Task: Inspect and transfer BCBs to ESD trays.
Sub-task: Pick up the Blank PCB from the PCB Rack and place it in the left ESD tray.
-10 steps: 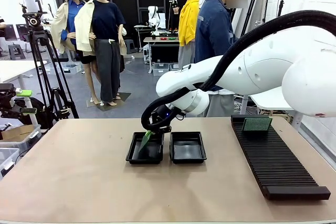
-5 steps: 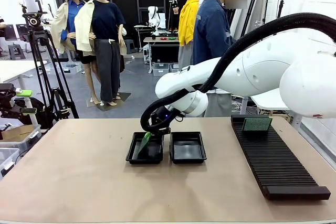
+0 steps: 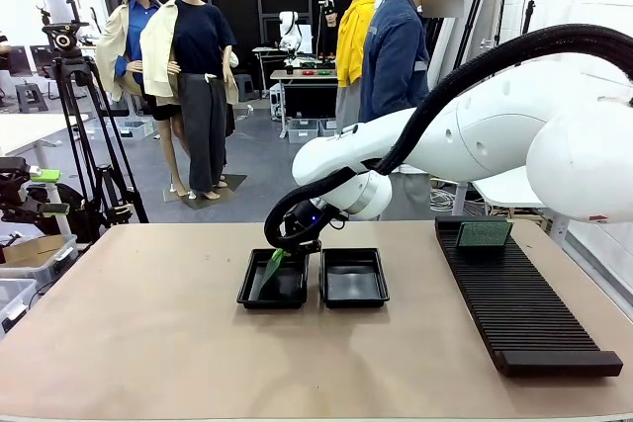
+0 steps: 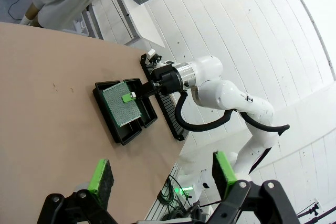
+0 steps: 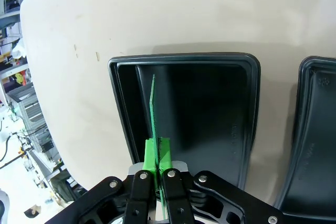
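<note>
My right gripper [image 3: 287, 249] reaches across to the left ESD tray [image 3: 247, 294] and is shut on a green BCB [image 3: 274, 266]. The board hangs tilted, with its lower edge down inside that tray. In the right wrist view the BCB [image 5: 153, 111] shows edge-on between the shut pads of the right gripper [image 5: 157, 153], over the tray's [image 5: 247, 77] left half. The second ESD tray [image 3: 353, 279] lies beside it, bare. Another BCB [image 3: 484, 234] stands in the rack. My left gripper [image 4: 163, 171] hangs high above the table, open, with nothing between its fingers.
A long black slotted rack [image 3: 519, 308] runs along the table's right side. A person in a denim jacket [image 3: 396, 56] stands at the far edge behind the right arm. A camera tripod [image 3: 84, 135] stands off the table's left side.
The right gripper and its board have hardly moved over the left tray. The person behind the table has shifted slightly to the left.
</note>
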Available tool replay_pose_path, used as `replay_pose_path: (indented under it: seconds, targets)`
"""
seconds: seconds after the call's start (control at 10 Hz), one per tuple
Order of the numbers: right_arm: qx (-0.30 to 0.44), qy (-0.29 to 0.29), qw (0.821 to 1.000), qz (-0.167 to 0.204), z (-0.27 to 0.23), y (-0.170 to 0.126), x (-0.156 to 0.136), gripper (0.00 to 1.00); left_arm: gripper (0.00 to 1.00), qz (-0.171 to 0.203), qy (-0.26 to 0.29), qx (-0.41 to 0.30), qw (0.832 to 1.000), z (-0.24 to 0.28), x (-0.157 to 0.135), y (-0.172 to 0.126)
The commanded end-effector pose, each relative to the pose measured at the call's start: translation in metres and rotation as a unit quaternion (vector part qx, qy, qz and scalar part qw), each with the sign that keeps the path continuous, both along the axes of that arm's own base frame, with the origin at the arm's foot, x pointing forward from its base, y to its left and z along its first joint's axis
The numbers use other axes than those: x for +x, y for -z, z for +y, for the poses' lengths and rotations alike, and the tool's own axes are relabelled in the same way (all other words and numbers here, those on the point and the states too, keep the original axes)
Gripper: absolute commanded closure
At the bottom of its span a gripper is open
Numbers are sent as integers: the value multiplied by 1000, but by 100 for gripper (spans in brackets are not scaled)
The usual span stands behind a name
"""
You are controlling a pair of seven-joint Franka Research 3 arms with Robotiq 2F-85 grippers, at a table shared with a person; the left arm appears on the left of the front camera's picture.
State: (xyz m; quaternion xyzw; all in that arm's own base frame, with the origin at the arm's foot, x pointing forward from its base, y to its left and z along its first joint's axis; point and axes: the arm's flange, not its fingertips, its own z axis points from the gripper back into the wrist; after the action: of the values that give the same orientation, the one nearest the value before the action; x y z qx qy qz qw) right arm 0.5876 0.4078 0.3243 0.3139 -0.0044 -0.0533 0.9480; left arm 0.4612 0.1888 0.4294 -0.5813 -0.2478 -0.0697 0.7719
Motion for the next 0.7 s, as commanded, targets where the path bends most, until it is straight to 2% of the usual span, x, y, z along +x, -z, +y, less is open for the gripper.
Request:
replay_pose_path:
  seconds: [0.0,0.1,0.2,0.4,0.6]
  targets:
    - [0,0,1000,0,0,0,0,100,0,-1,-2,1,1000,1,0,-2]
    - [0,2,1000,3,-3,0,1,91,0,-1,-2,1,1000,1,0,-2]
    - [-13,-3,1000,6,-1,1,0,76,0,-1,-2,1,1000,1,0,-2]
    - [-37,-12,999,1,4,-1,-2,36,0,-1,-2,1,1000,1,0,-2]
    - [-61,-14,998,-6,3,-20,-9,0,0,-1,-2,1,1000,1,0,-2]
